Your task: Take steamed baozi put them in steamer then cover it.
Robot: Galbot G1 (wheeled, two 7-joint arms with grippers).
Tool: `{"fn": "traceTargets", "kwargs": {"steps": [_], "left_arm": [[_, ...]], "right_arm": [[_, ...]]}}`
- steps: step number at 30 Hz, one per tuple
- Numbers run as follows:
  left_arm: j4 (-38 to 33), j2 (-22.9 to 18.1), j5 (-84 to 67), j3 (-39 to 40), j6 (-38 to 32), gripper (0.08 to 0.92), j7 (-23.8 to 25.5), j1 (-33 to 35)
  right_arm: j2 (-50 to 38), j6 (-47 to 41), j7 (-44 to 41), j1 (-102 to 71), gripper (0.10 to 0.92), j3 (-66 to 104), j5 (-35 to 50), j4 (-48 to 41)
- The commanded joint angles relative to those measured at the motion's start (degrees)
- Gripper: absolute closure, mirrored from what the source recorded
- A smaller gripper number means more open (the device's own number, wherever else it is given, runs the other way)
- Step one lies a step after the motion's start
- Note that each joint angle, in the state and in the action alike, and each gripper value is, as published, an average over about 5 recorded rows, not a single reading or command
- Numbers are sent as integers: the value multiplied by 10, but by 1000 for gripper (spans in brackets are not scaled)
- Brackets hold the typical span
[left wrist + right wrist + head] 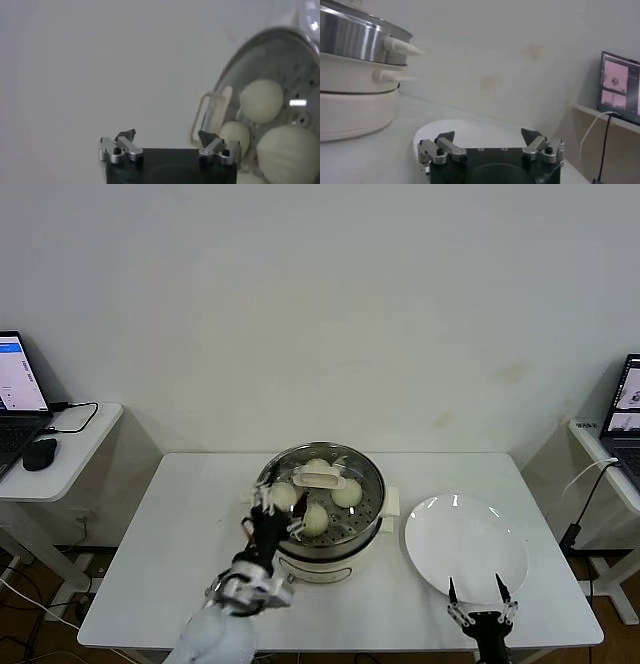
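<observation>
Only the right gripper is at the near edge of the table (180,514). Left gripper (268,519) hangs over the near-left rim of the steamer (322,519), fingers spread apart and holding nothing; the left wrist view shows them empty too, with the glass just beyond them. Right gripper (478,592) waits by the near edge of the plate (465,546), fingers also wide and empty.

The cover (322,476) already lies on the steamer, its cream handle at the centre. Through the glass I count four baozi (315,519): one near, one left, one right, and one at the back partly hidden by the handle. The plate is bare.

I judge the task to be at its last step: buns in, lid down, left gripper just letting go. What is left looks like drawing that arm up and back without catching the cover's rim or nudging the pot on its base.

Count: one steamer, one cover, four baozi, one plate, two grippers. A laptop (18,389) stands on a side desk at each edge of the room, two in all.
</observation>
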Motion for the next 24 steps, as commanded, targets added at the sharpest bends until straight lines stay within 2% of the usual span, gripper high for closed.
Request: {"fn": "traceTargets", "kwargs": {"steps": [1,11,19,24], "left_arm": [[-23,-2,-508,-207,-204,177,-139,234],[-4,-21,-533,-245,-234,177,-143,341],[45,-32,-532,-255,-287,177,-111,352],[51,-35,-535,-264,-300,177,-93,352]], "right_arm": [[-17,-4,-5,-20,203,-17,20,20],[-78,-51,-20,-81,203,-53,93,81],[-87,-64,-24,-98,203,-67,95,93],[-84,-76,-31,-100,203,-80,91,100]]}}
